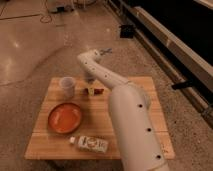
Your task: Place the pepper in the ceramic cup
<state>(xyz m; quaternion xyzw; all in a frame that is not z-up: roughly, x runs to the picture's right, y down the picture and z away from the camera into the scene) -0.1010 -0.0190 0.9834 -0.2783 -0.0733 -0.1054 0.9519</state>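
The pepper is a small dark red piece lying on the wooden table, just right of the cup. It is partly hidden by my gripper, which hangs down from the bent white arm and sits right at the pepper's left end. The ceramic cup is pale and round. It stands upright near the table's back left, a short way left of the gripper.
An orange plate lies in front of the cup. A white bottle with a label lies on its side near the table's front edge. My arm covers the table's middle right. A polished floor surrounds the table, with a dark ledge at the right.
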